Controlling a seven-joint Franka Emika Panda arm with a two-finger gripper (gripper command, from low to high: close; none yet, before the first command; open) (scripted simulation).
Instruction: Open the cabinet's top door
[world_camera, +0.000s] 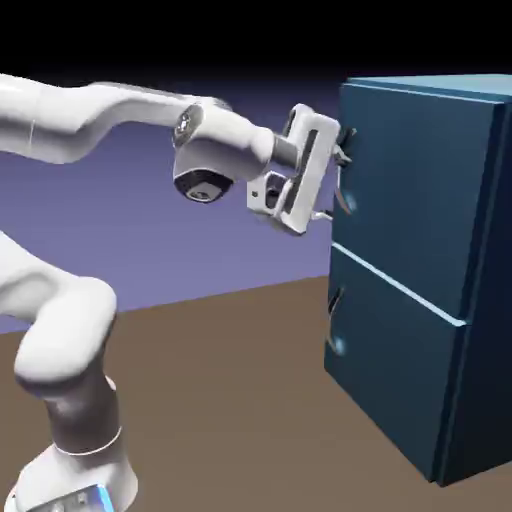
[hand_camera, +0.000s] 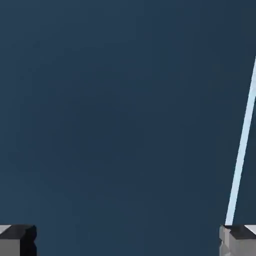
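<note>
Brown table (world_camera: 230, 400) runs under a blue-violet backdrop, and on it, at the right of the exterior view, we see the cabinet (world_camera: 470, 300): a tall dark-blue box with two stacked front panels parted by a pale seam (world_camera: 400, 288); its side face is a darker blue. We take the upper panel for the top door (world_camera: 410, 190); it is flat, shut flush with the cabinet front, and carries a small dark curved handle (world_camera: 343, 185) standing upright near its left edge; the lower panel (world_camera: 390, 380) has a handle of its own.

Our arm (world_camera: 90, 120) reaches across from the left at the height of the top door, and the gripper (world_camera: 338, 172) sits right at the handle; the handle is not between the fingers, its top end reaching above the upper one, though we cannot tell whether either touches it. In the hand view the door fills nearly everything, plain dark blue, with the seam slanting down the right side; the two grey fingertips (hand_camera: 17, 239) show at the bottom corners, spread wide apart; nothing is gripped between them.
</note>
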